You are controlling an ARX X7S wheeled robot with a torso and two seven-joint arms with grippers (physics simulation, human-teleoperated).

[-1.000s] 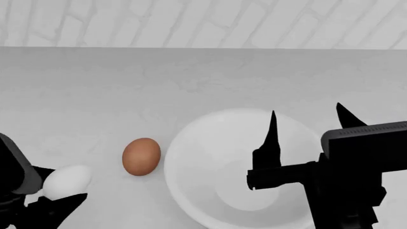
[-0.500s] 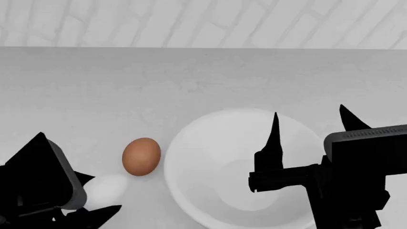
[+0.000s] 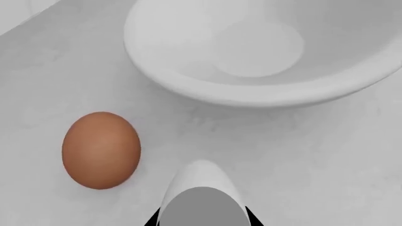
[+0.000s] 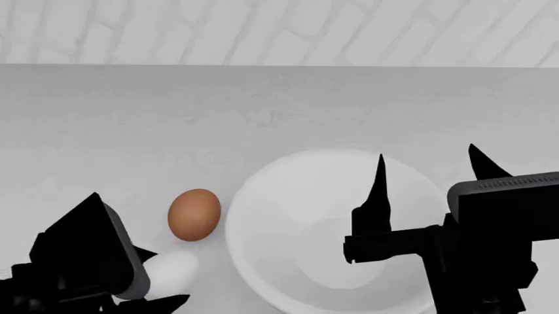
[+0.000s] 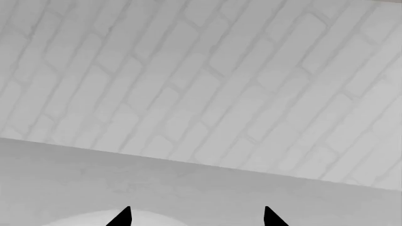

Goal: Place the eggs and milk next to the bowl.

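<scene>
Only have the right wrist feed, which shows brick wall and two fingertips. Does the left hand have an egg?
Observer: Yes. The left hand is closed on the smooth white oval egg, which sits between its fingers.
Operator: Where is the other egg?
Observer: The reddish-brown oval egg lies on the grey table, just left of the large glossy white round bowl, with a small gap between them.
Operator: And where is my right hand relative to the bowl?
Observer: The right hand hangs open at the bowl's right edge, holding nothing.
</scene>
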